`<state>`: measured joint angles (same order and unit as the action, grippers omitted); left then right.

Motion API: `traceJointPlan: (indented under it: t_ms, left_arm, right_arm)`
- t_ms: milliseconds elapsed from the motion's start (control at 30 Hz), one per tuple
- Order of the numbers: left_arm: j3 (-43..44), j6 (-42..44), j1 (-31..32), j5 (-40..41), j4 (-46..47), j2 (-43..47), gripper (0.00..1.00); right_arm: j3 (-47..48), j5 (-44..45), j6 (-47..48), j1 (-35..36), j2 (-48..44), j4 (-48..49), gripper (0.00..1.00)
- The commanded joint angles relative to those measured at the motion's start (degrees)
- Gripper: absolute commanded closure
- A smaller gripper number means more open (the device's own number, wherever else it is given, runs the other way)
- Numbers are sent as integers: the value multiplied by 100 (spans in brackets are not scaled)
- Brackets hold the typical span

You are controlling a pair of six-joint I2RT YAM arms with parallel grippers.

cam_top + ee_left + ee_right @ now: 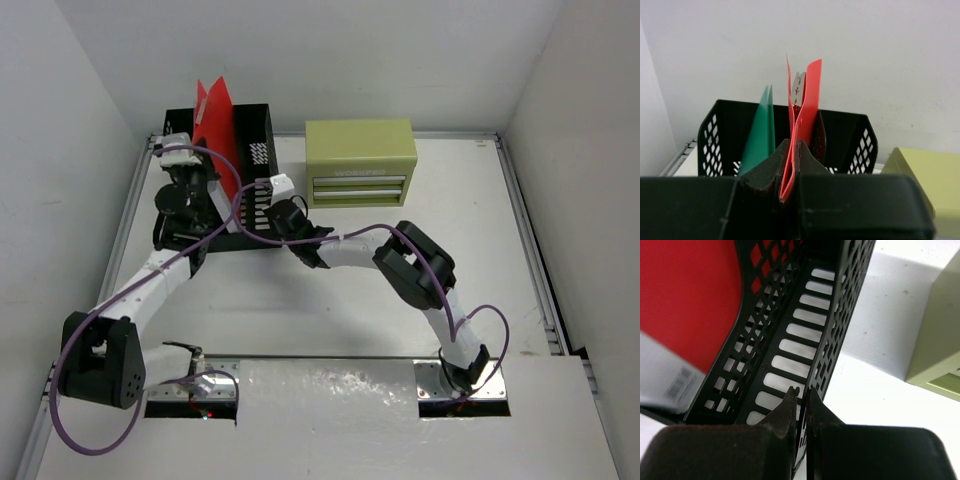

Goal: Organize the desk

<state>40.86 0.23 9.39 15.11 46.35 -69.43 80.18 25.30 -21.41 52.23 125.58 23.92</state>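
Observation:
The white desk [400, 290] carries a black mesh file rack [255, 130] at its back left. A red folder [215, 115] stands upright in the rack. My left gripper [200, 172] is shut on the folder's near edge; in the left wrist view the red folder [807, 100] rises from between the closed jaws of the left gripper [794, 145]. A green folder [760, 135] stands in the rack [860, 145] to its left. My right gripper [266, 212] is shut on the rack's right side wall [840, 315], which the right gripper [802, 390] pinches thinly.
An olive-green drawer box [360, 162] stands right of the rack against the back wall. Walls enclose the desk on three sides, with grey rails along its edges. A white sheet with a barcode [670, 380] shows beside the red folder [690, 295].

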Motion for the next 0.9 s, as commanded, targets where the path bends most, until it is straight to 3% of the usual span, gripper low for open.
traceJointPlan:
  t_ms: [0,267,300,400,500,567,733,867]
  left_arm:
    - [-70,-146,-16,-402,-1390,-80,100]
    - [211,161,-7,-1063,-2770,35,100]
    - [351,188,-7,-1046,-3059,43,83]
    - [536,249,-16,-923,-3412,52,50]
    - [659,364,-16,-1062,-3483,245,36]
    - [765,329,-16,-1116,-3492,342,30]
    - [1292,250,-16,-1063,-3729,571,29]
    - [1547,267,-16,-1115,-3870,685,20]
  right_arm:
    - [-213,-414,-161,209,-42,-337,100]
    - [-284,19,-399,209,-148,-116,100]
    - [-284,19,-382,209,-165,-125,100]
    - [-249,28,-355,209,-165,-125,100]
    - [-196,-16,-346,209,-130,-186,100]
    - [-187,-25,-338,209,-121,-195,100]
    - [-222,1,-294,200,-183,-204,100]
    - [-249,36,-294,209,-209,-186,100]
